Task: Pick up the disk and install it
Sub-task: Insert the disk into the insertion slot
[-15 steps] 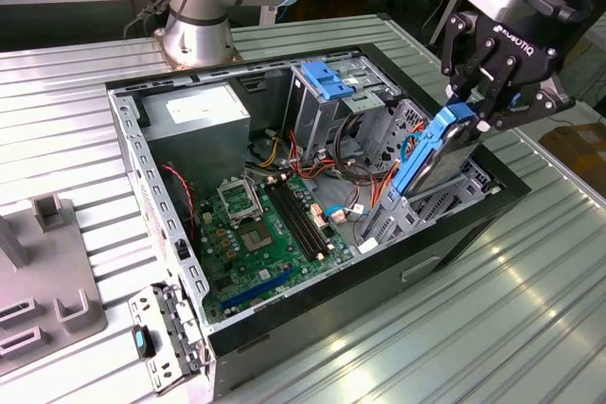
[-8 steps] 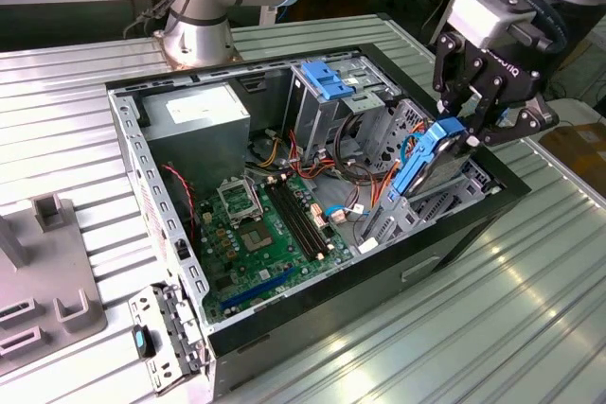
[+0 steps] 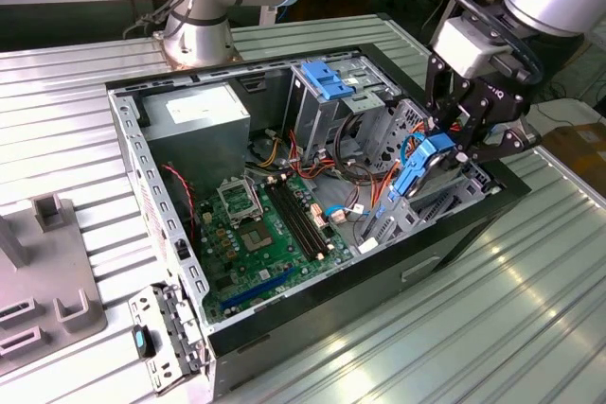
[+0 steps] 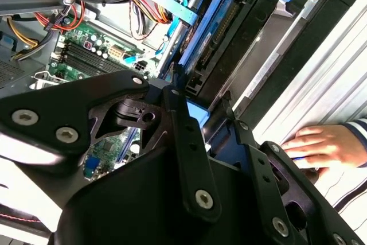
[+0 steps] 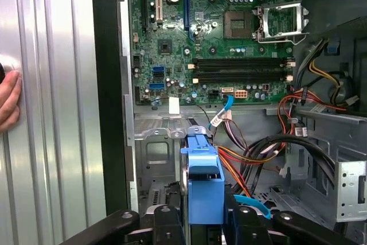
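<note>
One gripper (image 3: 445, 153): fingers (image 4: 184, 142) pinch the disk (image 3: 423, 167) from both sides, on its blue rails.
Disk position: in the exterior view, off the floor of the case (image 3: 142, 163), held on edge and tilted at the case's 3 o'clock side. It is at roughly 2 o'clock from the motherboard (image 3: 275, 224) and just beside the drive cage (image 3: 374, 125).
Seating: judged not yet home in a bay.
Handling: likely a stiff metal body, dense for its size and shock-sensitive. The plastic rails probably flex a little.
Grip advice: hold it across the long railed edges, clear of the label face and the connector end.
Bystander: a person's hand (image 4: 321, 144) rests on the ribbed table (image 3: 530, 309) near the case wall, apart from the gripper.
</note>
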### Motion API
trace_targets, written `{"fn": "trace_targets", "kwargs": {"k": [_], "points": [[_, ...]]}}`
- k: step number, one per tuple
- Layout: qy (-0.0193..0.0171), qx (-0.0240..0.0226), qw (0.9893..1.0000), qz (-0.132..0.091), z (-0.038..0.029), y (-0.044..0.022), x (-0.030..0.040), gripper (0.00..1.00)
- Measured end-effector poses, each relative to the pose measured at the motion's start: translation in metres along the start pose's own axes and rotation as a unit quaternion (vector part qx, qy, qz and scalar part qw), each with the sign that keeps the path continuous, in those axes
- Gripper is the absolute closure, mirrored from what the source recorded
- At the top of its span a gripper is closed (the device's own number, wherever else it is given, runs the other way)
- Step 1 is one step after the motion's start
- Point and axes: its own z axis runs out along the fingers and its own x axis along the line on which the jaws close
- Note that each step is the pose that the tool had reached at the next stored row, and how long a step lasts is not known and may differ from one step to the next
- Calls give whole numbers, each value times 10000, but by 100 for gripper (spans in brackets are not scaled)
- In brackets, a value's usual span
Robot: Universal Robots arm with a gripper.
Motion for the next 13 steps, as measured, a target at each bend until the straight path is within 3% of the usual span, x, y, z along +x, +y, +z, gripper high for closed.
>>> {"fn": "trace_targets", "kwargs": {"k": [8, 10, 13], "points": [[0, 0, 10000, 0, 2, 0, 1, 62], [0, 0, 10000, 0, 2, 0, 0, 56], [0, 0, 10000, 0, 3, 0, 1, 38]]}}
